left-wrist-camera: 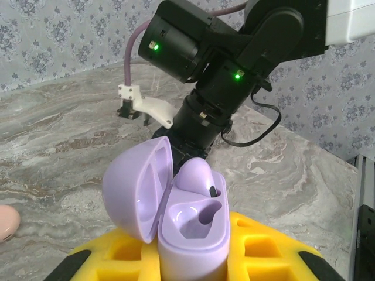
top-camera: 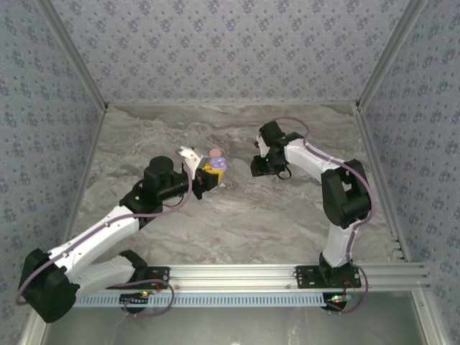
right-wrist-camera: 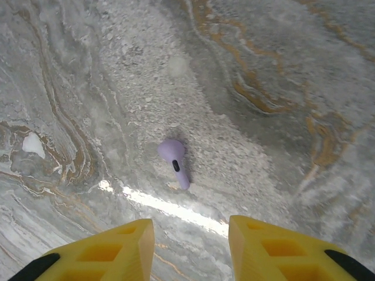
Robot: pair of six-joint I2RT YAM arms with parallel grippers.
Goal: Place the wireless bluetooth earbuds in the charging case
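Observation:
My left gripper (left-wrist-camera: 193,260) is shut on the purple charging case (left-wrist-camera: 190,237), held upright between its yellow fingers (left-wrist-camera: 266,249). The lid (left-wrist-camera: 133,190) stands open to the left. One purple earbud (left-wrist-camera: 197,177) sits in the far slot, and the near slot is empty. From above, the case (top-camera: 218,164) is at the tip of the left gripper (top-camera: 210,175). A second purple earbud (right-wrist-camera: 174,162) lies on the marble table. My right gripper (right-wrist-camera: 190,243) hangs just above and short of it, open, with nothing between its fingers (right-wrist-camera: 120,246). In the top view the right gripper (top-camera: 257,167) is to the right of the case.
A salmon-pink disc (top-camera: 214,152) lies just behind the held case, and its edge (left-wrist-camera: 6,222) is low at the left of the left wrist view. The right arm's wrist (left-wrist-camera: 202,111) is close behind the case. Patterned walls enclose the marble table (top-camera: 237,215).

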